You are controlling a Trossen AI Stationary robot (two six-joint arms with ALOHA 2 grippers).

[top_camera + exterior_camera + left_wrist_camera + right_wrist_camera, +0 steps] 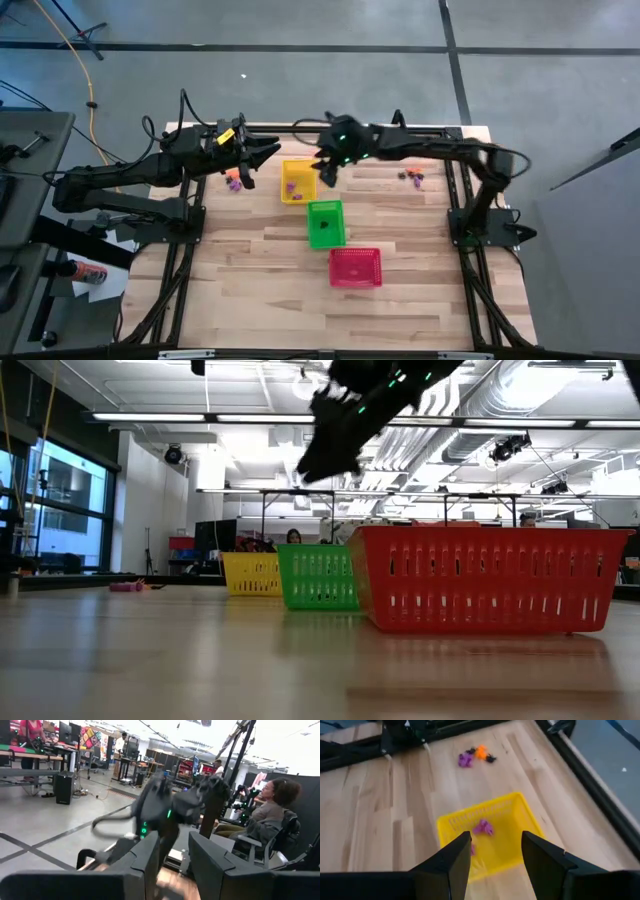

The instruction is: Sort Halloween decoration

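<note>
Wooden tabletop (250, 300) is carrying yellow (298, 181), green (325, 223) and red (355, 267) baskets from above, the right hand (325, 168) hovering beside the yellow one, the left hand (262, 155) waiting nearby, whether spread I cannot tell. Right wrist: fingers (454, 857) are standing spread over purple trinkets (483, 827) lying in the yellow basket; others (476, 755) are sitting beyond.

High camera is looking straight down on the whole tabletop (270, 290); low camera is sitting at tabletop level, facing across three baskets into the room. Right wrist camera is looking down closely on the yellow basket (492, 837), shared with both; left wrist camera is facing outward.
</note>
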